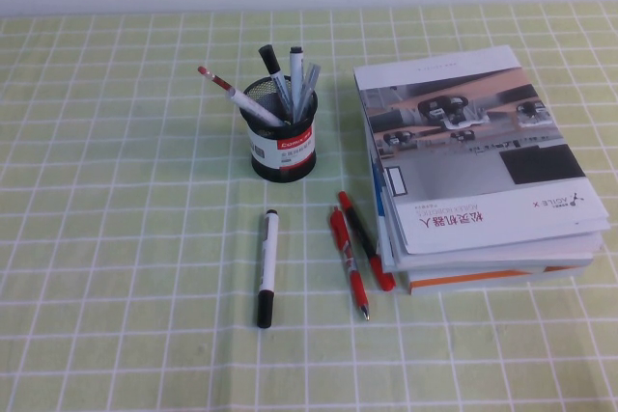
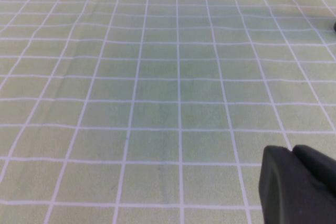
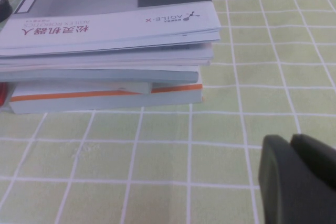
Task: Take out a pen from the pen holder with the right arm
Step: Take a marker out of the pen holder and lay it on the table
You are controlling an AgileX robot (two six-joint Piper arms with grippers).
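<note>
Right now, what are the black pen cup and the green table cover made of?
Pen cup: probably metal mesh, matte black; tiny holes show through its wall. Table cover: likely cloth or soft plastic, dull; faint creases ripple its white grid. Left gripper hovers over bare cover, right gripper beside the book stack, both off the cup.

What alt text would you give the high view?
A black mesh pen holder holding several pens stands on a green checked tablecloth, with a black-capped marker and two red pens lying in front of it and a stack of books to its right. Neither arm is in view; the left gripper and right gripper show only in their own wrist views, shut.
</note>
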